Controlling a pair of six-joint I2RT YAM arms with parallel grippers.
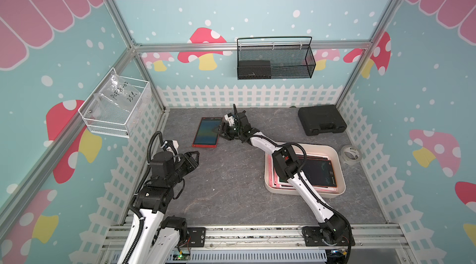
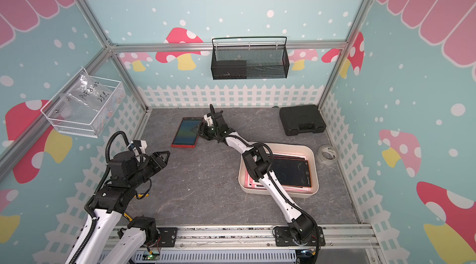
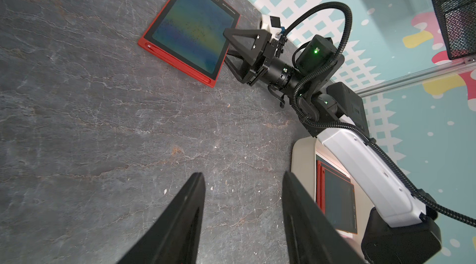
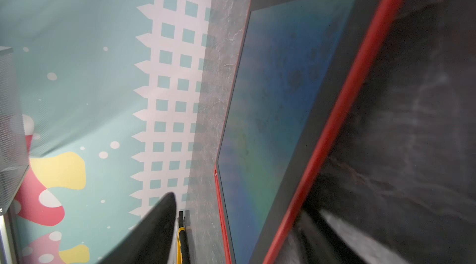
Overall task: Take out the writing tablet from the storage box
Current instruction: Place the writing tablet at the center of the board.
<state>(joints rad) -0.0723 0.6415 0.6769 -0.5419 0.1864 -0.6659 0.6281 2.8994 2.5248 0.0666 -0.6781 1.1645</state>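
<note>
Grey tabletop [image 1: 231, 185]: red writing tablet [image 1: 206, 132] flat near far edge. Right gripper [image 1: 218, 133] spread wide at its side. Left gripper [image 1: 197, 157] part-open, empty.

Colours noted. Writing tablet [image 1: 207, 132]: red frame, black bezel, dark screen with a blue-green-yellow sheen. Storage box [image 1: 278, 189]: plain cream-white. Stacked tablets [image 1: 322, 172] in it: the top one has an orange-red frame and a near-black screen, with pink and white frame edges beneath. Table [image 1: 231, 185]: grey stone pattern with pale veins. Case [image 1: 322, 119]: black. Mesh basket [image 1: 275, 61]: black. Wire basket [image 1: 116, 110]: white. Walls [image 1: 257, 13]: teal with white dots, red and pink mushrooms on yellow stems, a white picket-fence print, pink scallops above. My arms [image 1: 306, 193]: white shells, black joints. My left gripper [image 3: 242, 175] and right gripper [image 3: 228, 47]: black.
</note>
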